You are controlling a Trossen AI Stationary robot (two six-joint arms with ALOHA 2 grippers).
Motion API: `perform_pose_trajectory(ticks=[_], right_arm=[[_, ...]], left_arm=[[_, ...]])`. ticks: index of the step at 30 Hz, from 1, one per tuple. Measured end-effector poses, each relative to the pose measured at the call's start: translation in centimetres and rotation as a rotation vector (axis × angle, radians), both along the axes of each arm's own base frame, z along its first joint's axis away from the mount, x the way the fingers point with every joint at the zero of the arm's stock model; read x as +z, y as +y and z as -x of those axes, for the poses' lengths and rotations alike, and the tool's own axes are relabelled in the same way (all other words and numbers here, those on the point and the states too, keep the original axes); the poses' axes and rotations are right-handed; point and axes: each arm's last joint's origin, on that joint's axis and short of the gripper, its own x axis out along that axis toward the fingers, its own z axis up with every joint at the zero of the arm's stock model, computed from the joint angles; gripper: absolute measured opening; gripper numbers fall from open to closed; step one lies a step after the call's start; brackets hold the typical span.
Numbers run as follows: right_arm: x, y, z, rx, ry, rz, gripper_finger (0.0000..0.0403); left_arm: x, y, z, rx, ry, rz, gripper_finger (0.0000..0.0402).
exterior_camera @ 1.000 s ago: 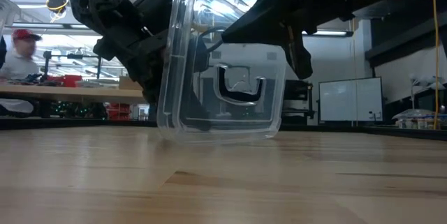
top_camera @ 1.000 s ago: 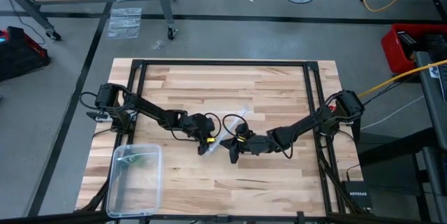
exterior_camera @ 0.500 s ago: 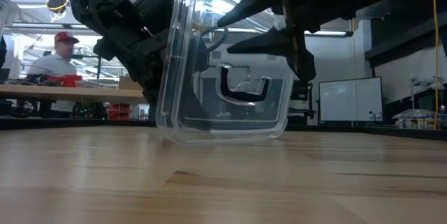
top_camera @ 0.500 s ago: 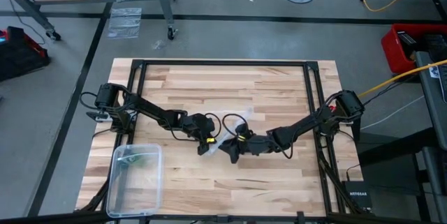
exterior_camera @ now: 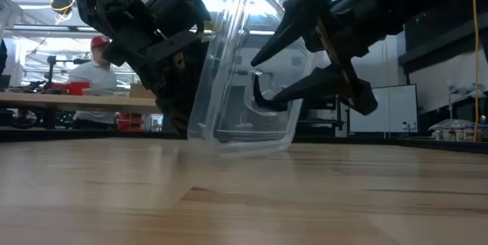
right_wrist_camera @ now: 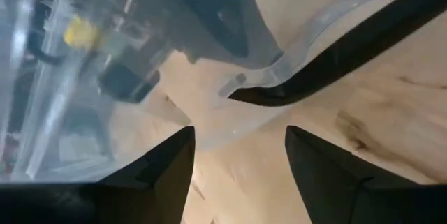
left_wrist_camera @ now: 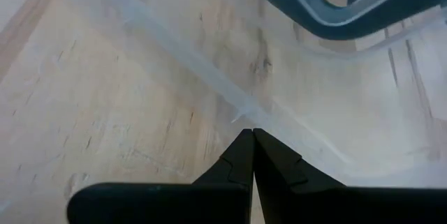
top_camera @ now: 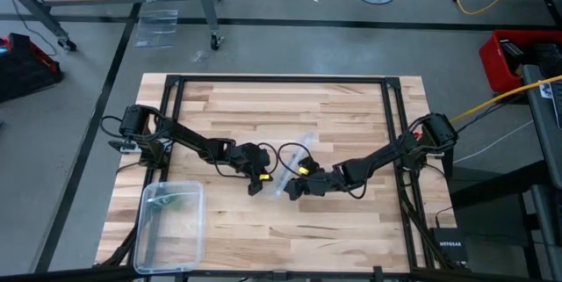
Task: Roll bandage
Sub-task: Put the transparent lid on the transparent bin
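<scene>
Bandage (top_camera: 178, 199) seen only as green patch inside clear box (top_camera: 150, 240) at bench (top_camera: 351, 115) near-left corner, well apart from both claws

Left claw (top_camera: 255, 181) pressed together, clear lid (exterior_camera: 244, 85) pinched at rim, lid stood tilted on edge at bench centre

Right claw (top_camera: 292, 187) spread wide just beside lid, nothing held

Bandage judged light, soft, stretchy, limp; slack and creasing expected if lifted mid-length. Best taken at one free end, pinched across width; roll to be kept taut

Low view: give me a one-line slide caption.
Left gripper shut on the tilted clear plastic lid; right gripper open beside it.
</scene>
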Motion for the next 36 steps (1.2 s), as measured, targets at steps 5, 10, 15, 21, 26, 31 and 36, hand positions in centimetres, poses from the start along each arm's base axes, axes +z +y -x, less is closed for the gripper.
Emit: perform_pose_trajectory(ticks=[5, 10, 15, 21, 26, 31, 36], right_arm=[[-0.3, -0.3, 0.2, -0.065, 0.021, 0.045, 0.0229], [-0.9, -0.6, 0.7, -0.133, 0.092, 0.061, 0.0229], [-1.0, -0.8, 0.8, -0.188, 0.089, 0.09, 0.0229], [-1.0, -1.4, 0.7, -0.222, 0.091, 0.105, 0.0229], [-1.0, -2.4, 0.4, -0.244, 0.095, 0.095, 0.0229], [-0.9, -2.7, 0.2, -0.257, 0.079, 0.086, 0.0229], [-0.6, -2.8, 0.0, -0.263, 0.049, 0.073, 0.0229]], left_arm=[[0.0, -0.3, 0.0, -0.016, -0.004, -0.009, 0.0003], [0.0, -0.6, 0.1, -0.041, -0.009, -0.025, 0.0003], [0.0, -0.7, 0.0, -0.043, -0.01, -0.025, 0.0003], [0.1, -0.7, 0.0, -0.043, -0.015, -0.025, 0.0003], [0.3, -0.7, -0.2, -0.054, -0.053, -0.012, 0.0003], [0.4, -0.8, -0.2, -0.069, -0.06, 0.0, 0.0003], [0.5, -0.8, -0.3, -0.085, -0.075, -0.02, 0.0003]])
